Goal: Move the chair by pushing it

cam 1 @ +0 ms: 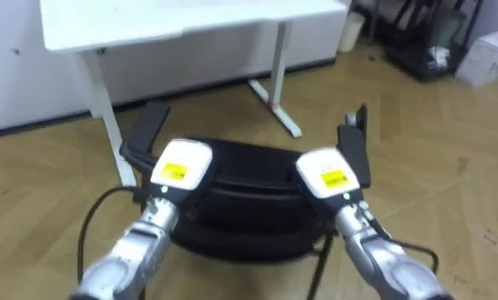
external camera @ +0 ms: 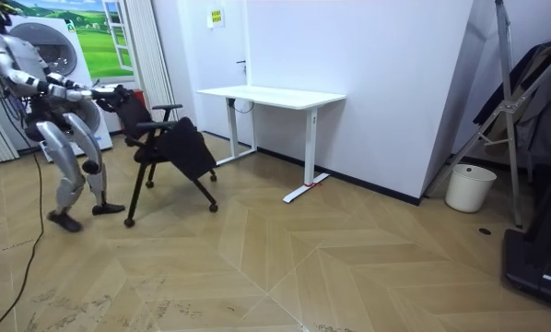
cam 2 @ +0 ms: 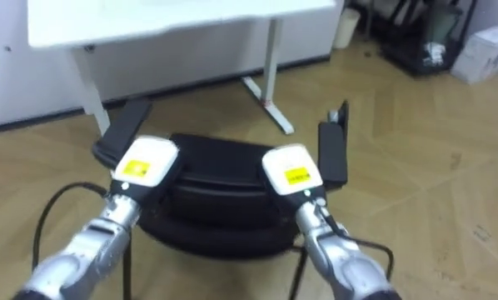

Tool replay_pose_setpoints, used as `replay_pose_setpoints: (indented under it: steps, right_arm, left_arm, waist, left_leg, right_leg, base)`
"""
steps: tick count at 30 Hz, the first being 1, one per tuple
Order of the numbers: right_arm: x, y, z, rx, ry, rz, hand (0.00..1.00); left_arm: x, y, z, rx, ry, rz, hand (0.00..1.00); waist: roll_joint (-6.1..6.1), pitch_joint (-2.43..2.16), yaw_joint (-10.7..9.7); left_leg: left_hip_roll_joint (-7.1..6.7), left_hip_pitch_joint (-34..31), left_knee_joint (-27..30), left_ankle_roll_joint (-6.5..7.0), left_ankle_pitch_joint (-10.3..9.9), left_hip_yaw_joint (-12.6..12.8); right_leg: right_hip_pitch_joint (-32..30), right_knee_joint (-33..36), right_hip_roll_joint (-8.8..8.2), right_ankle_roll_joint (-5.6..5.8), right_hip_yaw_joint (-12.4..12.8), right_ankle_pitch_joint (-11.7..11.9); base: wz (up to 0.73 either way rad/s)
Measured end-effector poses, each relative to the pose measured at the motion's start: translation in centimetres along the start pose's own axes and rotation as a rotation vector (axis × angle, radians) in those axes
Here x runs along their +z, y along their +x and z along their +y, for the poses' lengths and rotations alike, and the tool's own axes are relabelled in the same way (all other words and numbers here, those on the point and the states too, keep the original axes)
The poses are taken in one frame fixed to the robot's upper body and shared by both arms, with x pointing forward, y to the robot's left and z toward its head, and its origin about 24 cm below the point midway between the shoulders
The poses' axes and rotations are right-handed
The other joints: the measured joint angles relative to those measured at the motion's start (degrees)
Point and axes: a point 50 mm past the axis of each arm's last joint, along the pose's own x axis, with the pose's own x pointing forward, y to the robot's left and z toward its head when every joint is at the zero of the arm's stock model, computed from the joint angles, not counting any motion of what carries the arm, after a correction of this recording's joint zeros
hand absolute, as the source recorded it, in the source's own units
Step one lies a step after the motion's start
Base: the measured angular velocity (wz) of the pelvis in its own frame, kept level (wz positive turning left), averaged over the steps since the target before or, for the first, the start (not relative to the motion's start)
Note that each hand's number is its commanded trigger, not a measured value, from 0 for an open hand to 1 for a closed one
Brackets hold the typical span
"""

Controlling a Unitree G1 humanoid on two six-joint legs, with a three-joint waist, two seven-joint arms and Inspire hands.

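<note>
You have the black chair (cam 1: pixel 232 200) across the lower centre of the frame, with the left robot hand (cam 1: pixel 181 171) and right robot hand (cam 1: pixel 326 175) at its backrest. The left armrest (cam 1: pixel 145 133) and right armrest (cam 1: pixel 355 148) flank them. At upper left, the white tabletop (cam 1: pixel 191 21) stands on two legs. The left leg (cam 1: pixel 106 108) comes down just beside the chair, and the right leg's foot (cam 1: pixel 276 107) lies on the floor at upper centre. Between the legs, open floor reaches the wall. On the right, bare wooden floor (cam 1: pixel 432 175) runs to the dark rack (cam 1: pixel 424 42) and white box (cam 1: pixel 492 58) in the upper right corner.
</note>
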Motion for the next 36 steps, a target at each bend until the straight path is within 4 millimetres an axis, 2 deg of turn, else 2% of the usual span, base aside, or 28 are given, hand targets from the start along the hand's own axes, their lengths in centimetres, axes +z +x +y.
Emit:
replay_pose_setpoints:
  steps: [2, 4, 5, 7, 8, 9, 10, 11, 12, 14, 15, 16, 17, 18, 19, 20, 22, 24, 26, 27, 28, 29, 30, 31, 32, 33, 34, 36]
  right_arm:
    - [0.3, 0.3, -0.2, -0.005, -0.001, -0.012, 1.00]
    - [0.3, 0.2, 0.0, 0.002, 0.002, -0.016, 1.00]
    - [0.2, 0.1, 0.1, 0.010, 0.002, -0.019, 1.00]
    - [0.0, 0.1, 0.2, 0.016, -0.004, -0.020, 1.00]
    - [-0.1, 0.0, 0.1, 0.022, -0.008, -0.031, 1.00]
    - [0.1, 0.2, -0.1, 0.014, -0.009, -0.037, 1.00]
    - [0.2, 0.5, -0.4, 0.014, -0.017, -0.046, 1.00]
    - [0.2, 0.7, -0.6, 0.021, -0.021, -0.048, 1.00]
    - [0.2, 0.8, -0.7, 0.027, -0.024, -0.050, 1.00]
    - [0.3, 0.9, -0.7, 0.048, -0.023, -0.060, 1.00]
    - [0.2, 0.9, -0.8, 0.046, -0.023, -0.059, 1.00]
    - [0.3, 1.1, -0.9, 0.055, -0.024, -0.060, 1.00]
    - [0.3, 1.1, -0.8, 0.068, -0.027, -0.062, 1.00]
    - [0.3, 1.1, -0.8, 0.070, -0.028, -0.064, 1.00]
    - [0.3, 1.0, -0.6, 0.077, -0.027, -0.067, 1.00]
    - [0.4, 0.8, -0.3, 0.083, -0.019, -0.068, 1.00]
    - [0.4, 0.6, -0.1, 0.081, -0.011, -0.067, 1.00]
    - [0.3, 0.5, -0.2, 0.074, -0.014, -0.066, 1.00]
    - [-0.1, 0.4, -0.5, 0.047, -0.024, -0.066, 1.00]
    - [-0.2, 0.4, -0.6, 0.039, -0.025, -0.065, 1.00]
    - [-0.4, 0.3, -0.7, 0.027, -0.026, -0.067, 1.00]
    - [-0.5, 0.1, -0.9, 0.009, -0.029, -0.071, 1.00]
    - [-0.5, 0.0, -1.0, -0.002, -0.029, -0.073, 1.00]
    - [-0.4, -0.1, -1.1, -0.016, -0.028, -0.077, 1.00]
    - [-0.2, -0.1, -1.2, -0.023, -0.029, -0.083, 1.00]
    - [-0.2, -0.1, -1.3, -0.029, -0.030, -0.082, 1.00]
    - [-0.2, -0.2, -1.6, -0.045, -0.036, -0.078, 1.00]
    - [-0.1, 0.0, -1.9, -0.064, -0.038, -0.074, 1.00]
  left_arm:
    - [-0.3, -0.1, 0.1, 0.005, 0.004, 0.004, 1.00]
    - [-0.3, -0.1, -0.1, 0.001, 0.002, 0.003, 1.00]
    - [-0.1, -0.2, -0.3, -0.008, -0.006, 0.004, 1.00]
    - [0.0, -0.3, -0.6, -0.018, -0.021, 0.011, 1.00]
    - [0.0, -0.4, -0.9, -0.022, -0.023, 0.028, 1.00]
    - [-0.1, -0.4, -0.8, -0.015, -0.026, 0.028, 1.00]
    - [-0.2, -0.5, -0.7, -0.008, -0.035, 0.036, 1.00]
    - [-0.2, -0.5, -0.8, -0.008, -0.042, 0.045, 1.00]
    - [-0.3, -0.6, -0.8, -0.009, -0.045, 0.049, 1.00]
    - [-0.6, -0.9, -0.9, -0.011, -0.041, 0.057, 1.00]
    - [-0.6, -0.8, -0.9, -0.008, -0.042, 0.057, 1.00]
    - [-0.6, -0.8, -0.8, -0.007, -0.043, 0.060, 1.00]
    - [-0.6, -0.9, -0.9, -0.013, -0.042, 0.061, 1.00]
    - [-0.6, -1.0, -1.0, -0.015, -0.045, 0.065, 1.00]
    - [-0.6, -1.3, -1.3, -0.020, -0.051, 0.069, 1.00]
    - [-0.5, -1.6, -1.5, -0.026, -0.056, 0.072, 1.00]
    - [-0.4, -1.7, -1.7, -0.030, -0.059, 0.073, 1.00]
    - [-0.1, -1.6, -1.7, -0.027, -0.069, 0.070, 1.00]
    - [0.0, -1.5, -1.4, -0.004, -0.062, 0.063, 1.00]
    - [0.1, -1.5, -1.4, 0.004, -0.061, 0.061, 1.00]
    - [0.2, -1.4, -1.1, 0.017, -0.057, 0.056, 1.00]
    - [0.5, -1.4, -0.9, 0.031, -0.057, 0.048, 1.00]
    - [0.6, -1.4, -0.7, 0.040, -0.057, 0.043, 1.00]
    - [0.5, -1.5, -0.6, 0.044, -0.055, 0.042, 1.00]
    - [0.3, -1.7, -0.3, 0.056, -0.049, 0.038, 1.00]
    - [0.3, -1.7, -0.2, 0.061, -0.047, 0.035, 1.00]
    - [0.3, -1.5, 0.2, 0.074, -0.041, 0.032, 1.00]
    - [0.2, -1.4, 0.7, 0.082, -0.037, 0.032, 1.00]
  waist:
    - [-0.30, -0.30, 0.1]
    - [-1.20, -0.19, -0.5]
    - [-1.51, -0.43, -1.4]
    - [-1.93, -0.60, -2.1]
    - [-1.46, -1.07, -1.9]
    - [-1.41, -1.12, -1.7]
    - [-1.73, -1.14, -1.6]
    - [-1.37, -1.15, -1.2]
    - [-1.28, -1.13, -1.0]
    - [-1.10, -1.16, -0.3]
    - [-0.53, -1.12, -0.4]
    - [-0.36, -1.02, -0.1]
    - [-0.27, -1.03, 1.0]
    - [-0.16, -0.99, 1.7]
    - [0.22, -0.91, 2.3]
    - [0.26, -0.90, 2.5]
    - [-0.19, -0.82, 2.7]
    - [-0.64, -0.76, 2.5]
    - [-1.38, -0.78, 2.6]
    - [-1.53, -0.75, 2.5]
    - [-2.00, -0.83, 2.4]
    - [-2.17, -0.87, 2.5]
    - [-2.19, -0.83, 2.6]
    - [-2.24, -0.88, 2.8]
    - [-2.86, -0.90, 2.8]
    - [-3.22, -0.92, 2.5]
    - [-3.53, -0.99, 2.2]
    - [-4.35, -0.70, 1.5]
  left_leg:
    - [-1.08, 1.2, -1.4, 0.00, 0.0, -3.0]
    - [-2.95, 2.5, -1.4, 0.42, -0.5, -4.9]
    - [-3.86, 3.4, -0.6, 0.50, -1.8, -5.6]
    - [-4.28, 5.0, -0.1, 0.15, -3.5, -5.7]
    - [-3.70, 5.9, -0.1, -0.38, -4.7, -6.8]
    - [-3.61, 6.1, -0.2, -0.66, -5.1, -7.0]
    - [-3.58, 6.8, 0.2, -1.15, -6.0, -7.3]
    - [-2.67, 7.8, 0.7, -1.89, -7.6, -7.1]
    - [-1.79, 8.4, 1.1, -2.47, -8.5, -6.5]
    - [4.24, 10.2, 4.9, -6.68, -11.5, 0.2]
    - [5.51, 9.6, 7.9, -7.48, -12.7, 1.3]
    - [7.53, 6.5, 17.6, -7.88, -12.7, 3.5]
    - [9.23, 3.1, 27.1, -8.13, -9.5, 4.2]
    - [9.67, 1.5, 31.4, -8.15, -7.0, 3.9]
    - [10.22, -1.5, 38.4, -7.92, -1.0, 2.6]
    - [10.13, -3.5, 42.5, -7.99, 3.6, 1.6]
    - [10.01, -5.5, 44.2, -7.52, 3.2, 2.0]
    - [8.69, -7.8, 40.8, -5.98, 1.8, 2.7]
    - [6.06, -10.2, 29.6, -6.50, -0.6, 3.7]
    - [5.58, -10.6, 26.0, -6.41, -0.7, 4.2]
    - [4.78, -11.0, 17.7, -6.52, -0.6, 5.3]
    - [3.92, -10.8, 8.6, -7.13, 0.2, 6.0]
    - [3.53, -10.5, 4.4, -7.51, 0.6, 6.4]
    - [2.90, -9.6, -2.5, -7.12, 2.5, 6.6]
    - [2.19, -8.3, -5.2, -6.07, 6.2, 6.6]
    - [1.71, -7.5, -6.1, -5.29, 7.7, 6.8]
    - [0.90, -6.4, -7.3, -3.76, 8.9, 7.9]
    - [-0.03, -5.0, -7.4, -2.39, 9.6, 9.7]
  right_leg:
    - [-5.0, -11.6, 2.24, 0.06, 0.9, -0.3]
    - [-6.3, -22.2, 2.14, -0.04, 2.2, 1.1]
    - [-6.1, -28.6, 1.86, 0.29, 3.7, 2.4]
    - [-5.6, -33.1, 1.11, 1.05, 5.3, 3.3]
    - [-5.0, -33.3, 1.84, 1.23, 6.0, 3.6]
    - [-5.0, -33.3, 2.23, 0.96, 6.5, 4.5]
    - [-4.9, -33.2, 2.29, -0.42, 6.9, 6.9]
    - [-4.0, -32.5, 2.49, -1.50, 6.2, 8.1]
    - [-3.5, -31.8, 2.85, -1.74, 6.1, 7.9]
    - [-1.8, -28.0, 5.80, -3.67, 6.5, 5.0]
    - [-1.4, -27.2, 7.31, -4.03, 7.3, 4.1]
    - [-0.8, -25.5, 10.15, -5.14, 10.6, 2.5]
    - [0.1, -24.1, 11.69, -6.04, 12.4, 0.8]
    - [1.0, -23.8, 12.18, -6.38, 12.7, 0.1]
    - [2.9, -23.7, 12.98, -6.79, 13.0, -1.0]
    - [5.0, -23.7, 13.33, -7.64, 12.9, -1.9]
    - [7.1, -23.7, 13.24, -8.35, 13.0, -3.5]
    - [8.6, -24.2, 13.04, -8.53, 13.2, -4.5]
    - [9.3, -24.8, 12.94, -8.42, 14.5, -5.6]
    - [9.7, -25.3, 12.94, -8.41, 14.6, -5.8]
    - [9.9, -26.2, 12.82, -8.24, 15.2, -6.2]
    - [10.6, -27.2, 12.85, -8.05, 16.0, -6.6]
    - [11.0, -27.6, 12.88, -7.95, 16.5, -6.7]
    - [11.9, -28.2, 12.85, -7.68, 17.5, -7.2]
    - [12.8, -28.5, 11.90, -7.50, 17.9, -8.1]
    - [13.3, -28.8, 11.69, -7.09, 18.4, -8.5]
    - [13.9, -29.4, 10.76, -6.32, 19.1, -9.1]
    - [15.5, -30.8, 9.09, -5.34, 19.6, -9.7]
  base:
    - [0.45]
    - [0.78]
    - [0.87]
    - [0.70]
    - [0.46]
    - [0.31]
    - [0.30]
    - [0.32]
    - [0.28]
    - [0.43]
    - [0.51]
    - [0.26]
    - [0.04]
    - [-0.18]
    - [-0.10]
    - [0.00]
    - [0.05]
    - [0.00]
    - [-0.11]
    - [-0.17]
    - [-0.19]
    - [-0.25]
    - [-0.41]
    - [-0.53]
    - [-0.48]
    - [-0.32]
    - [-0.26]
    - [-0.30]
